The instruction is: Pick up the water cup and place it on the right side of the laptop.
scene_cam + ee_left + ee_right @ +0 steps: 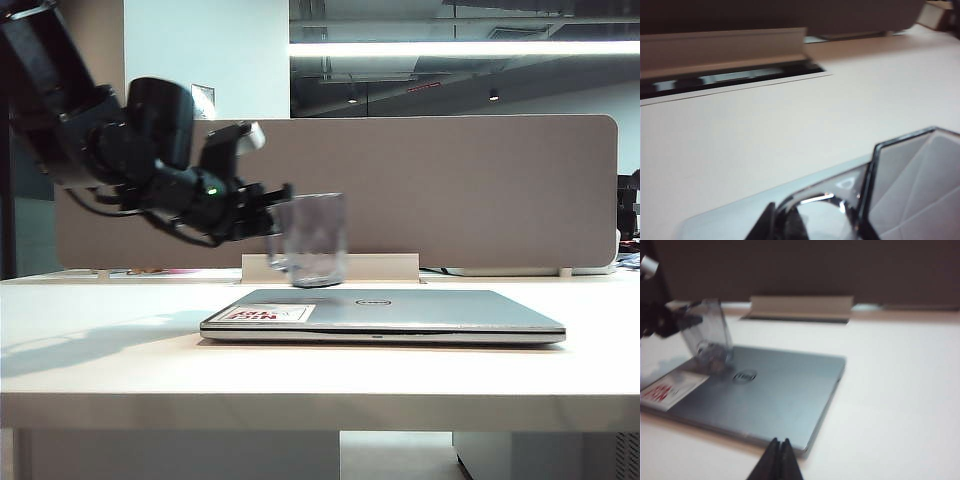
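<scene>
Left gripper (272, 212) clamped on water cup (313, 240) above laptop (400, 312) — right gripper (779, 449) closed

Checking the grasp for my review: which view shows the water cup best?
The exterior view: the whole water cup shows in profile, held by the left gripper above the laptop. The right wrist view shows it whole but blurred and tilted. The left wrist view catches only its rim and handle.

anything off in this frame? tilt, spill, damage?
Cup is tilted, held above the closed laptop in the left pincer, which grips its handle side. No spill or damage visible. Right pincer is shut, empty, up above table height.
</scene>
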Robot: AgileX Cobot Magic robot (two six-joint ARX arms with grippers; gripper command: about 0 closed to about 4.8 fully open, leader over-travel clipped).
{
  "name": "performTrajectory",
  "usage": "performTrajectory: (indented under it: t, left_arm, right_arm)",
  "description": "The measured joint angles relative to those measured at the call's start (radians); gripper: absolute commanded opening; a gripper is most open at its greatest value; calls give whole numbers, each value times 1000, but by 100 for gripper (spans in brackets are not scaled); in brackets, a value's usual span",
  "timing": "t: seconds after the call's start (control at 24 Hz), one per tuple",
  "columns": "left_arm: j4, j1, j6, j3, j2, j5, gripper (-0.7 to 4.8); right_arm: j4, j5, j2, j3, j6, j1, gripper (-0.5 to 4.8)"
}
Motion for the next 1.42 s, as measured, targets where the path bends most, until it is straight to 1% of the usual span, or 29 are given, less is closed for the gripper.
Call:
performTrajectory:
  t: [0.17,0.25,0.33,0.42,0.58,0.67,0.79,0.83,0.88,0.92,1.0,1.13,1.42]
  left_arm:
    - [-4,-84,0,16,-9,5,-6]
    - [-40,-130,0,45,-9,5,-6]
    - [-190,-216,2,142,-9,4,-6]
    - [-257,-259,10,200,-6,5,-6]
    - [-276,-300,28,287,21,19,-6]
    - [-293,-301,31,344,45,60,-6]
    - [-325,-300,32,424,98,137,-6]
    - [-366,-302,55,462,126,174,-6]
    - [-406,-303,97,497,151,200,-6]
    - [-435,-303,122,519,164,215,-6]
    - [-477,-301,153,562,194,251,-6]
    - [-498,-299,166,612,229,302,-6]
    - [-493,-302,165,737,330,419,-6]
  right_arm:
    - [50,80,0,5,0,0,-8]
    - [45,136,0,20,-1,-1,-8]
    - [53,240,0,53,-3,-2,-8]
    - [52,291,0,64,-5,-2,-8]
    - [56,376,0,80,-11,-2,-8]
    - [51,404,0,85,-25,-2,-8]
    - [66,411,0,94,-66,-2,-8]
    - [71,412,0,95,-75,-2,-8]
    - [72,412,0,96,-76,-2,-8]
    - [72,412,0,97,-77,-2,-8]
    - [72,412,0,101,-79,-2,-8]
    - [79,412,0,103,-79,-2,-8]
    - [84,413,0,114,-79,-2,-8]
